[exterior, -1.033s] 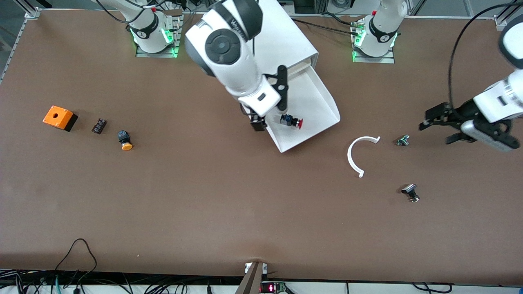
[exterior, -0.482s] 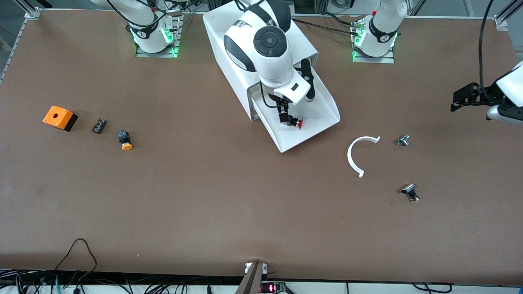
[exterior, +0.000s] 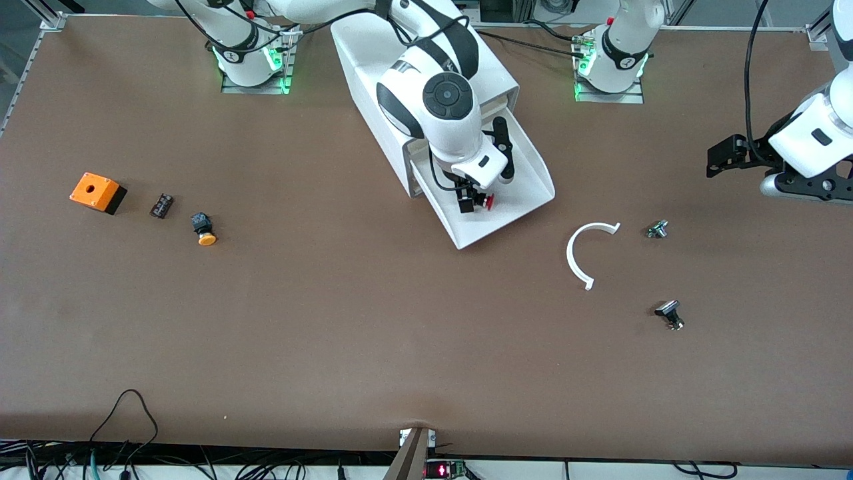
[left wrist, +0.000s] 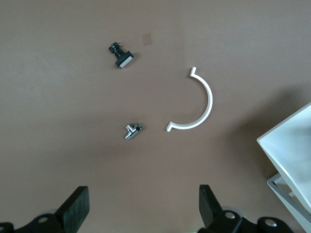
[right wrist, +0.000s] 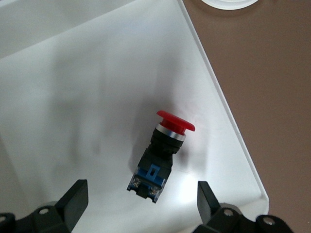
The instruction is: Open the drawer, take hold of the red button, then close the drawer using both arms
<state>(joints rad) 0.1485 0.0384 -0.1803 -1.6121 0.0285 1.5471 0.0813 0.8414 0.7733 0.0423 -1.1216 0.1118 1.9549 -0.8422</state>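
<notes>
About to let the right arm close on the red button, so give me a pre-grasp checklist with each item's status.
1. The drawer is pulled out of the cabinet: ok.
2. The button lies on its side on the drawer floor, red cap clear of the drawer wall: ok.
3. The right gripper is open, with one finger showing on each side of the button: ok.
4. Fingers low enough to catch the button's body: cannot tell.
5. The left gripper is open and holds nothing, over bare table toward the left arm's end, away from the drawer: ok.
</notes>
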